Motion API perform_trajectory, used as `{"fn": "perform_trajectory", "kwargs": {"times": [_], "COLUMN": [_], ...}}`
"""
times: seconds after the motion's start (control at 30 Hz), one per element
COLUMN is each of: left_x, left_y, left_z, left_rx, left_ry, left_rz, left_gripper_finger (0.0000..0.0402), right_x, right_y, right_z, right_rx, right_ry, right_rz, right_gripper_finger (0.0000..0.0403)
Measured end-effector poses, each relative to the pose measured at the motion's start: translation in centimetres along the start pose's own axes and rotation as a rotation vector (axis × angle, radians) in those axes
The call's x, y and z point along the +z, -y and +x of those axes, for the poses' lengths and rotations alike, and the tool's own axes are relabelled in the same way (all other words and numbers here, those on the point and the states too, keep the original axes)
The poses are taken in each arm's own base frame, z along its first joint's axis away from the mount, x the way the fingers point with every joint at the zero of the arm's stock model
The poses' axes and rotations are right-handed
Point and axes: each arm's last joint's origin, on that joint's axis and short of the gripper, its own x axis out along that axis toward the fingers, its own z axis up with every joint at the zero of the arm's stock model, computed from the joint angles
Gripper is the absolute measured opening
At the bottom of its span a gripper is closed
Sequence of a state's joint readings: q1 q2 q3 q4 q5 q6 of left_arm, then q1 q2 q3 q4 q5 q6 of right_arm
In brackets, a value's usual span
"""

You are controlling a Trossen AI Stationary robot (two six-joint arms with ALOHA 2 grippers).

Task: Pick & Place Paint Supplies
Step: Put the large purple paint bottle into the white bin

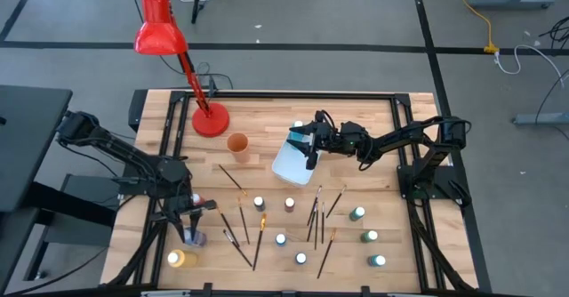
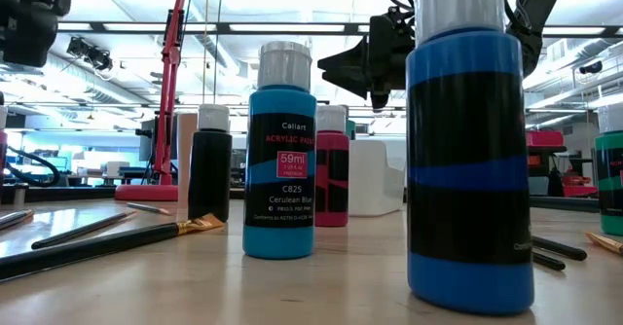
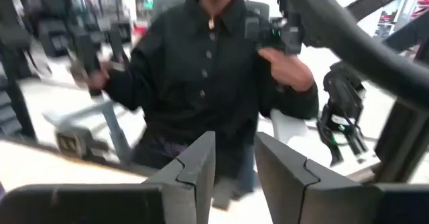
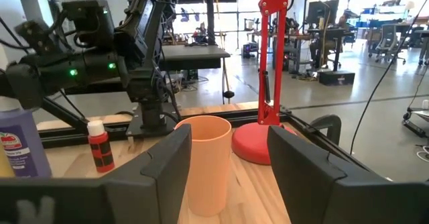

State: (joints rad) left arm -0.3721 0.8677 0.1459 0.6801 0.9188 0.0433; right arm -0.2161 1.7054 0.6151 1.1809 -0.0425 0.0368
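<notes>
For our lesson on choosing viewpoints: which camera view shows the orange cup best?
The right wrist view: the orange cup stands close and upright, framed between that arm's fingers, beside the red lamp base. The high view shows only its round rim from above. In the low view it stands partly hidden behind the black paint bottle; the left wrist view misses it.

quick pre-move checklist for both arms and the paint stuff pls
1. Right gripper open, nothing between the fingers: ok.
2. Right gripper lined up on the orange cup, white bin under it: ok.
3. Left gripper holding a supply: cannot tell; a narrow gap shows.
4. Paint bottles upright on the table: ok.
5. Brushes sorted: not ok, scattered flat.
6. Person beyond the table: not ok.
</notes>
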Motion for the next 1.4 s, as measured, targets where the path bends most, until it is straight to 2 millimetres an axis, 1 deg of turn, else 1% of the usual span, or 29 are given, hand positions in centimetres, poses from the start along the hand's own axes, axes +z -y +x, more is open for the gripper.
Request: {"fn": "perform_trajectory", "kwargs": {"times": [0.33,0.5,0.63,0.87,0.93,1.03,1.2,1.4], "left_x": [-0.5,-0.5,-0.6,-1.8,-1.9,-1.9,-1.9,-1.7], "left_y": [0.0,0.6,1.0,0.9,0.9,0.9,1.0,0.9], "left_z": [0.0,0.5,0.9,0.8,0.8,0.8,0.8,0.8], "left_rx": [0.023,-0.061,-0.092,0.028,0.034,0.013,0.002,0.028], "left_ry": [-0.036,-0.037,-0.051,-0.15,-0.163,-0.164,-0.163,-0.148], "left_rz": [-0.041,-0.047,-0.06,-0.038,-0.039,-0.045,-0.047,-0.028], "left_gripper_finger": [0.0155,0.016,0.0158,0.016,0.0157,0.0148,0.0121,0.0121], "right_x": [0.0,0.0,0.0,0.4,0.5,0.6,0.6,0.6], "right_y": [0.0,0.0,0.0,0.0,0.0,0.0,0.0,0.0], "right_z": [0.0,0.0,0.0,0.0,0.0,0.0,0.0,0.0], "right_rx": [0.001,0.0,0.0,0.002,0.002,0.002,0.002,0.002], "right_ry": [0.0,0.0,0.002,0.038,0.052,0.061,0.061,0.061], "right_rz": [-0.001,-0.002,-0.002,0.004,0.004,0.004,0.005,0.005], "right_gripper_finger": [0.0198,0.0198,0.0198,0.0198,0.0198,0.0198,0.0198,0.0198]}}
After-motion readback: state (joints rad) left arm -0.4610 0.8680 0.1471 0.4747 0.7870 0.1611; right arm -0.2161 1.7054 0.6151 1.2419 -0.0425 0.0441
